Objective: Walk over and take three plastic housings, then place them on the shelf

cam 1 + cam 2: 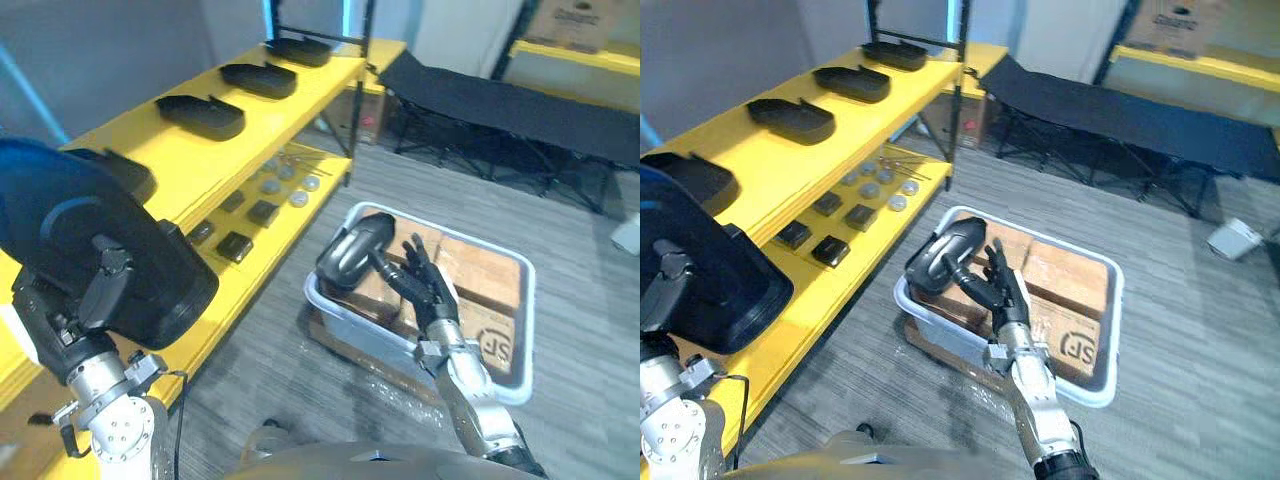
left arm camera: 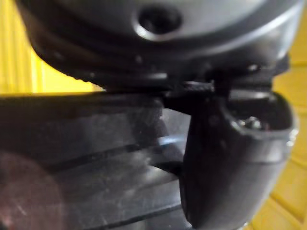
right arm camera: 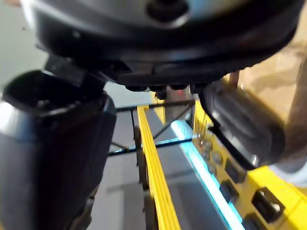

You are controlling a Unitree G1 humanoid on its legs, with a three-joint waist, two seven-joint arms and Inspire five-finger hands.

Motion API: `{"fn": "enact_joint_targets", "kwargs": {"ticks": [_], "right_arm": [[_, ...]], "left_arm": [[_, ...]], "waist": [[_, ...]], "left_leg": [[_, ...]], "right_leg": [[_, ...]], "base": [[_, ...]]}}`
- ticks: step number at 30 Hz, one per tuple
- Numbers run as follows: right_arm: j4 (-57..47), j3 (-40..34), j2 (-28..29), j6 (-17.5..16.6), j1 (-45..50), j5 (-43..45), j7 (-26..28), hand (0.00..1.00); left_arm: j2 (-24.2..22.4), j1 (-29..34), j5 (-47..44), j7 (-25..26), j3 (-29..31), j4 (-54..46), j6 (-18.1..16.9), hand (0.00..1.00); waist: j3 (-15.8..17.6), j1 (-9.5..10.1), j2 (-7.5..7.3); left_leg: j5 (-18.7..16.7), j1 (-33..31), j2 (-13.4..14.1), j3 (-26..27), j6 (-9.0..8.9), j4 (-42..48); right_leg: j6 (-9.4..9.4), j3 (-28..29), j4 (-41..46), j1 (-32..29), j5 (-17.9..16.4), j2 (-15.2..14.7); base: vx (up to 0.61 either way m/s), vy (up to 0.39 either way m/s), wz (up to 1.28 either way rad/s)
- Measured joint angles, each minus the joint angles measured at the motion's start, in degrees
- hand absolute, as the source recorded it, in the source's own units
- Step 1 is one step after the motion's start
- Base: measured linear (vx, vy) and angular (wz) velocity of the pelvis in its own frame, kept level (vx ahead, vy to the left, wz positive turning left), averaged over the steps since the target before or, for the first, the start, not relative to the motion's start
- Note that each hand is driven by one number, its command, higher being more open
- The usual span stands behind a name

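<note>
Grey carpet floor (image 1: 570, 320) runs beside a yellow shelf (image 1: 190, 170) on the left, with shelf housings (image 1: 200, 116) lined along its top board. At lower left my left hand (image 1: 98, 290) clamps its fingers and thumb on a black housing (image 1: 150, 255). At centre my right hand (image 1: 428, 290) spreads its fingers straight, touching a second housing (image 1: 355, 250) over the bin (image 1: 525, 330) corner.

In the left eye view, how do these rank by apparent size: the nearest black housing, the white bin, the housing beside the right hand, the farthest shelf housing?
Largest: nearest housing and white bin look alike, so unranked; nearness inflates the housing.
Then: housing by the right hand.
Smallest: farthest shelf housing.
</note>
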Motion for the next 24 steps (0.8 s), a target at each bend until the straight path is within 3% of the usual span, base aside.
{"fn": "enact_joint_targets", "kwargs": {"ticks": [5,15,16,17,18,19,21,24], "right_arm": [[0.53,2.71,0.73,0.0,-2.37,-0.09,-0.17,1.0],[0.79,-0.98,0.54,0.01,-0.76,-2.37,-2.24,1.0],[0.79,-1.67,0.55,0.01,-0.2,-2.48,-2.21,1.0],[0.79,-3.47,0.58,0.03,0.9,-4.06,-2.28,1.0],[0.7,-5.51,0.55,0.01,2.31,-5.67,-2.31,1.0],[0.64,-6.44,0.43,0.01,3.05,-6.42,-2.36,1.0],[0.65,-8.64,-0.4,0.01,4.6,-6.56,-2.48,1.0],[0.59,-8.53,-0.33,-0.32,4.64,-6.52,-2.14,1.0]], "left_arm": [[-1.63,1.99,-0.14,-3.9,1.24,-0.63,0.0,0.0],[-1.37,0.86,-1.58,-10.97,-2.09,-0.9,-0.04,0.0],[-1.32,0.64,-2.41,-11.61,-2.69,-0.9,-0.04,0.0],[-1.32,-0.25,-3.05,-13.04,-4.1,-0.84,-0.04,0.0],[-1.3,-0.86,-4.1,-14.23,-5.71,-0.75,-0.04,0.0],[-1.29,-0.95,-4.62,-14.76,-6.57,-0.75,-0.04,0.0],[-1.3,-0.66,-4.79,-15.23,-9.15,-0.49,-0.05,0.0],[-1.2,0.08,-4.84,-13.77,-9.75,0.17,-0.04,0.0]], "waist": [[0.07,1.23,-0.07],[1.51,-0.82,0.9],[1.66,-1.07,0.86],[2.94,-1.91,0.65],[4.03,-2.76,0.73],[4.32,-3.48,1.0],[5.43,-3.41,2.26],[5.72,-3.37,2.58]], "left_leg": [[-0.09,-0.22,-0.44,-1.07,-0.18,0.05],[1.29,-3.25,-0.43,-5.71,-0.5,2.83],[2.26,-3.94,-0.54,-4.73,-0.03,2.78],[4.39,-4.5,-0.42,0.49,2.38,2.48],[5.54,-4.54,0.39,9.77,5.58,1.72],[5.61,-4.71,0.95,13.52,6.34,1.68],[8.11,-4.98,1.18,15.75,4.17,0.97],[9.05,-3.95,0.94,16.35,4.38,-0.69]], "right_leg": [[-0.35,-1.4,0.68,0.4,-1.13,-0.39],[0.24,-7.3,7.71,1.84,-6.78,-0.68],[-0.08,-8.6,7.73,2.31,-7.25,-0.71],[-0.32,-11.47,7.87,3.87,-7.94,-1.05],[0.09,-14.23,8.62,5.05,-8.63,-1.44],[0.34,-15.2,9.05,5.42,-8.69,-1.42],[1.09,-15.05,11.63,5.47,-10.4,-1.95],[0.94,-13.25,13.73,4.49,-11.92,-2.75]], "base": [[-0.01,0.018,0.16],[0.02,-0.018,0.35],[-0.02,-0.05,1.12],[-0.03,-0.034,1.4],[-0.04,-0.019,1.52],[-0.05,0.005,1.3],[-0.08,0.045,0.77],[-0.08,0.031,-0.03]]}}
